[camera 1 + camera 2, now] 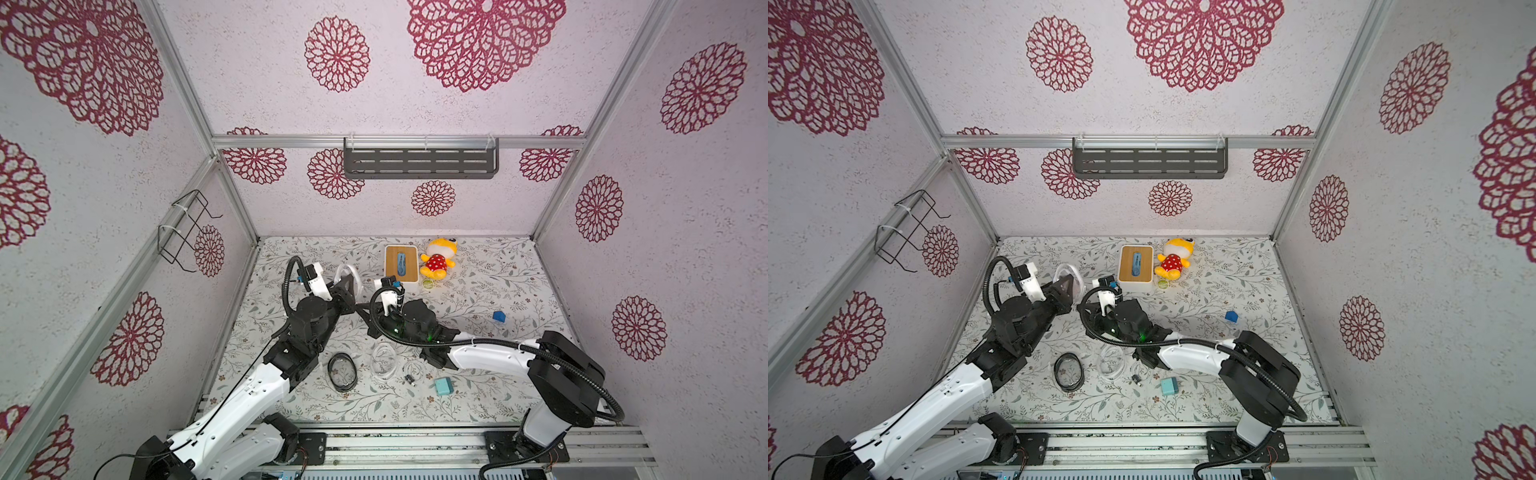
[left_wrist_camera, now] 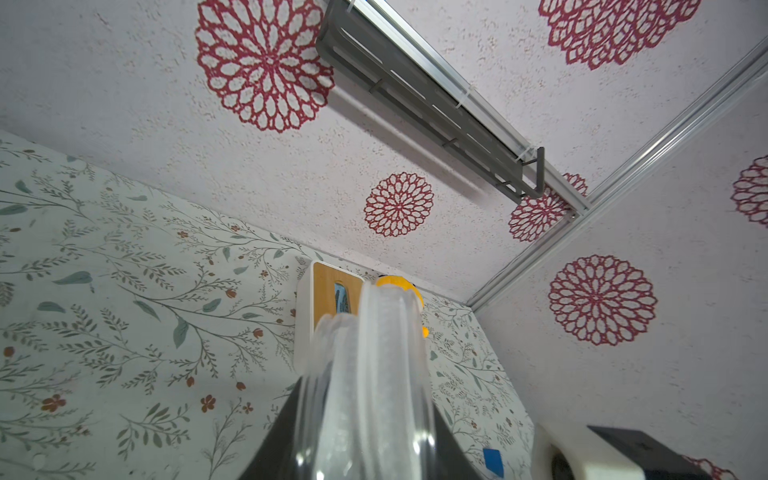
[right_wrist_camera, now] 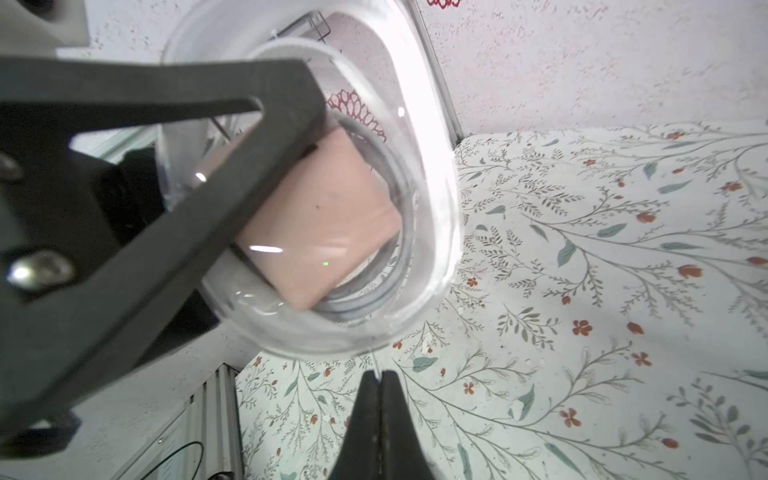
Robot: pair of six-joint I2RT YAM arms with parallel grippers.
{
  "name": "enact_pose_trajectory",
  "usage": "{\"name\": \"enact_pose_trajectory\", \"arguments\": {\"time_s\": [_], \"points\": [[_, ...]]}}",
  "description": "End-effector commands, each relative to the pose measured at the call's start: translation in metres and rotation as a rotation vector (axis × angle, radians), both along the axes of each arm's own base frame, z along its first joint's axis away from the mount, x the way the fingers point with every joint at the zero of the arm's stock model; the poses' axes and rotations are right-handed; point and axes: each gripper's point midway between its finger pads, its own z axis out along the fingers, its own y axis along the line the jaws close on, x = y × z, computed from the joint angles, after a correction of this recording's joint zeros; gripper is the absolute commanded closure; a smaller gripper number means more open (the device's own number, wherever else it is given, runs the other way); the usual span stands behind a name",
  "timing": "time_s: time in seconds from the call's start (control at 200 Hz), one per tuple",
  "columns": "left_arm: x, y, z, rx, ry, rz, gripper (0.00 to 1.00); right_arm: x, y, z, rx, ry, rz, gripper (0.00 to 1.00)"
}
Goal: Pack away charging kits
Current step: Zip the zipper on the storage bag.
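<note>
Left claw (image 1: 348, 286): clamped on clear tub (image 3: 432, 208).
Held inside tub: pink adapter (image 3: 324, 216), coiled cable (image 3: 374, 299).
Right claw (image 3: 377, 376): pressed together, beside tub.

- I find the pale pink cube plug adapter (image 3: 328, 224) inside the clear round plastic tub (image 3: 432, 174), resting on a coiled thin white cable (image 3: 374, 299).
- The left pincer (image 1: 352, 286) holds that tub over the left rear of the floral-patterned surface (image 1: 478, 270); the right pincer (image 3: 378, 376) sits just beside its rim.
- At the back stands the white box with wooden lid (image 1: 401, 264), with the yellow plush toy (image 1: 438, 259) just to its right.
- The small dark blue block (image 1: 499, 316) lies further right, well apart.
- Along the front, left to right: black-rimmed round lid (image 1: 342, 372), second clear round tub (image 1: 384, 359), loose coiled white cable (image 1: 411, 368), teal cube plug adapter (image 1: 443, 386).
</note>
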Motion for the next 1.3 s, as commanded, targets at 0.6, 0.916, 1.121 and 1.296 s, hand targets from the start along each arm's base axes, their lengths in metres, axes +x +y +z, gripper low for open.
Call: {"name": "enact_pose_trajectory", "arguments": {"time_s": [0.6,0.916,1.121,1.296], "points": [[-0.018,-0.023,0.06,-0.324,-0.109,-0.362,1.0,0.049,-0.073,0.016,-0.244,-0.179,-0.343,1.0],[-0.011,-0.04,0.059,-0.332,-0.084,-0.448,1.0,0.055,-0.09,0.048,-0.244,-0.213,-0.4,1.0],[-0.019,-0.043,0.066,-0.349,-0.127,-0.492,1.0,0.041,-0.099,0.076,-0.19,-0.244,-0.372,1.0],[-0.035,-0.043,0.087,-0.417,-0.216,-0.554,1.0,0.007,-0.091,0.108,-0.128,-0.326,-0.263,1.0]]}}
